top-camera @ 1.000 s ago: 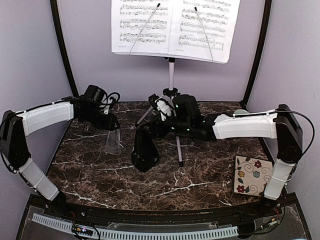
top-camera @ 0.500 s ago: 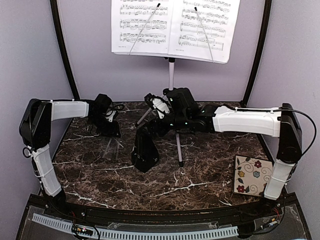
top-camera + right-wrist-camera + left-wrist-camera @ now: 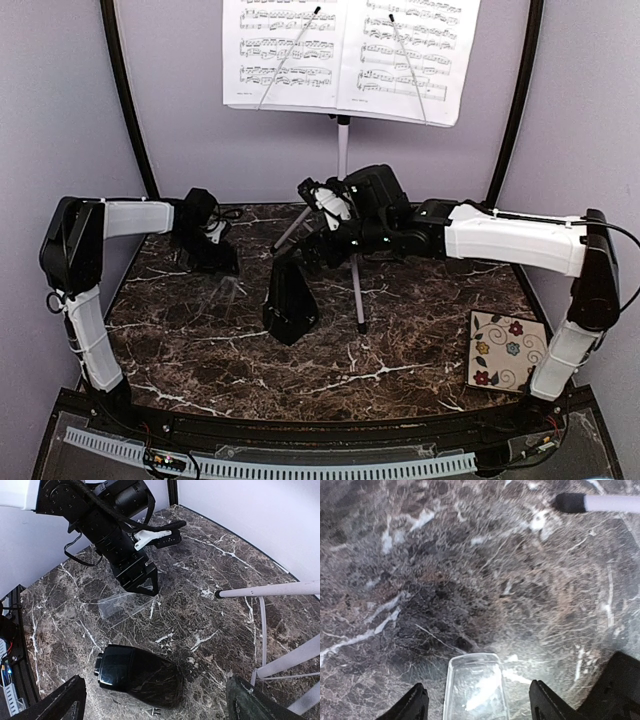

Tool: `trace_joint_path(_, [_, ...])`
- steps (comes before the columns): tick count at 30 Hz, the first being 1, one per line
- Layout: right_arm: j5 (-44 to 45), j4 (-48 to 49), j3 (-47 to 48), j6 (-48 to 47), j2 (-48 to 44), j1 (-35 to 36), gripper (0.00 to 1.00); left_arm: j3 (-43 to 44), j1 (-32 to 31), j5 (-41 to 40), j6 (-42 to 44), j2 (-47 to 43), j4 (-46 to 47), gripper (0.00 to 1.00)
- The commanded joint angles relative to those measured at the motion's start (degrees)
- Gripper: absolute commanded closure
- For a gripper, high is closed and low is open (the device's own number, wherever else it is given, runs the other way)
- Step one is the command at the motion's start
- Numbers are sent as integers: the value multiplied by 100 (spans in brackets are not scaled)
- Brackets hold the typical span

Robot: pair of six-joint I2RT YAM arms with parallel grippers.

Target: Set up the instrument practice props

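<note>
music stand [image 3: 343,150]: holds two music sheets [image 3: 250,50] | metronome [image 3: 290,300]: lying on its side on table [image 3: 420,340]

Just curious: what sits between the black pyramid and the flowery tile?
Between the metronome and the floral tile stands one silver leg of the music stand; otherwise bare marble tabletop, as the top view shows.

No word, brand or number can be read in any view. The only print is musical notation: rows of staves with black notes on the left music sheet [image 3: 250,50] and the right music sheet [image 3: 445,60], too small to make out any title.
</note>
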Motion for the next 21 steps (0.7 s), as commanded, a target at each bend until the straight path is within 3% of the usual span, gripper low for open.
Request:
trace_joint_path(1, [146, -77, -336, 157, -509, 59, 4, -154, 21, 236, 68, -851, 131, 29])
trace_joint_path(6, [407, -65, -1199, 552, -715, 63, 16, -1029, 7, 1261, -136, -1618, 1087, 45])
trace_joint_path(9, [497, 30, -1568, 725, -591, 85, 28, -1370, -111, 1637, -228, -1680, 1395, 55])
trace_joint_path(13, [554, 51, -1604, 778, -182, 158, 44, -1637, -408, 1814, -310, -1613, 1692, 62])
trace_joint_path(21, [638, 334, -1262, 760, 717, 182, 63, -2104, -824, 1958, -538, -1399, 2118, 70])
